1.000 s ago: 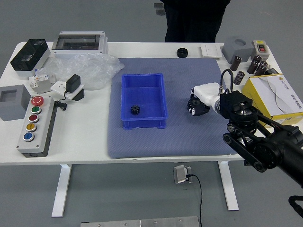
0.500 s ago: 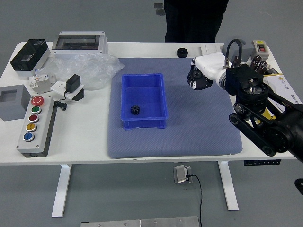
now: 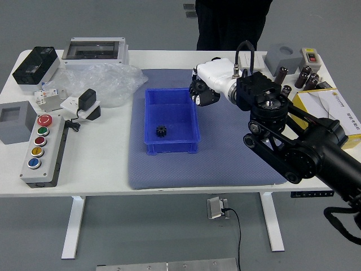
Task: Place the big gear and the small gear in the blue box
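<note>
My right hand (image 3: 203,89), with a white back and black fingers, is raised at the right rim of the blue box (image 3: 148,119). Its fingers are curled around a dark piece, the big gear (image 3: 209,97), which they largely cover. Inside the box, toward its near left part, lies the small black gear (image 3: 161,131). My left arm is out of view.
A round black part (image 3: 216,58) is partly hidden behind my hand. Plastic wrap (image 3: 107,83) and a button panel (image 3: 42,149) lie left; a yellow box (image 3: 321,110) and black cylinders stand right. A person stands at the far side, hands unseen.
From low over the mat's right part, my right hand has risen and moved away from me, then left to the blue box, fingers still curled. The small gear has stayed put.
</note>
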`<state>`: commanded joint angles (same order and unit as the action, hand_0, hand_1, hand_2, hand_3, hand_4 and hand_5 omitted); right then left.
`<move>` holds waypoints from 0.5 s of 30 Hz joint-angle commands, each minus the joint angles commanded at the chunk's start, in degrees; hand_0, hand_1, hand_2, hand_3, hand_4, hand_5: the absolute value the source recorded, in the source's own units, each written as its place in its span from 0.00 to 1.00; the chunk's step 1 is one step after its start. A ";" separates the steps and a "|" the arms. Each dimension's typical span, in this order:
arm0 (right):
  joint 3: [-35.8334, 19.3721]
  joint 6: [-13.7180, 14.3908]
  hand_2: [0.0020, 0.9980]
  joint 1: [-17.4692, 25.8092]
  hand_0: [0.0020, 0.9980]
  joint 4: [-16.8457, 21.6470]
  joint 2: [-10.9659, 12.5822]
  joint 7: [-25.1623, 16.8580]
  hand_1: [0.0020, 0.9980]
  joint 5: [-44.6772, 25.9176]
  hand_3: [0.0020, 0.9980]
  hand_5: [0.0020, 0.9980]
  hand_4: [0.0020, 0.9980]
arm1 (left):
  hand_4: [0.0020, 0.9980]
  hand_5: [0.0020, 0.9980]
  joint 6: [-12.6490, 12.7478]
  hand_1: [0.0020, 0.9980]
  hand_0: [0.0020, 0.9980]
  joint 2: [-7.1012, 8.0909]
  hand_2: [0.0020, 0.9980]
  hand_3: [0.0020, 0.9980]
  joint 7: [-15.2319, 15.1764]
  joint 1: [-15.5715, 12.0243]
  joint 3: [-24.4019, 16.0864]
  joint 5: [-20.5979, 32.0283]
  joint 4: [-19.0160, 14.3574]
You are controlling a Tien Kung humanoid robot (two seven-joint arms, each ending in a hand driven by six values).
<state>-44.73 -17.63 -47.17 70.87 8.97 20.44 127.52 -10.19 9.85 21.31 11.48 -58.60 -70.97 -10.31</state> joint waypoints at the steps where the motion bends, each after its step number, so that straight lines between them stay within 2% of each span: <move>1: 0.12 0.07 0.52 -0.10 0.58 -0.29 -0.52 -0.03 0.48 -0.01 0.60 0.35 0.44 | 0.67 0.37 -0.01 0.79 0.83 0.01 0.78 0.76 0.00 0.03 -0.02 -0.04 0.00; 5: 0.60 0.28 0.52 -0.14 0.58 -1.39 -2.21 -0.19 0.48 -0.15 0.60 0.35 0.44 | 0.67 0.37 -0.06 0.79 0.83 0.02 0.78 0.76 -0.03 0.15 0.06 -0.05 0.00; 6: 0.66 0.30 0.54 -0.09 0.59 -1.60 -2.46 -0.23 0.51 -0.19 0.61 0.34 0.48 | 0.67 0.37 -0.07 0.79 0.83 0.01 0.78 0.76 -0.03 0.17 0.08 -0.05 0.00; 11: 0.86 0.34 0.54 0.32 0.59 -2.61 -3.56 -0.42 0.51 -0.36 0.61 0.34 0.48 | 0.67 0.37 -0.12 0.79 0.83 -0.07 0.78 0.76 0.03 0.14 0.15 -0.10 0.00; 12: 0.88 0.34 0.56 0.39 0.60 -2.81 -3.79 -0.44 0.53 -0.38 0.62 0.35 0.53 | 0.67 0.37 -0.13 0.79 0.83 -0.09 0.78 0.76 0.04 0.13 0.17 -0.11 0.00; 15: 0.94 0.32 0.56 0.46 0.60 -3.35 -4.41 -0.48 0.53 -0.40 0.62 0.35 0.53 | 0.67 0.37 -0.16 0.79 0.83 -0.12 0.78 0.76 0.05 0.12 0.18 -0.18 0.00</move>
<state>-43.78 -17.31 -46.71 67.52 4.56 19.96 127.11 -10.35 9.72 21.36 11.60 -58.43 -71.15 -10.31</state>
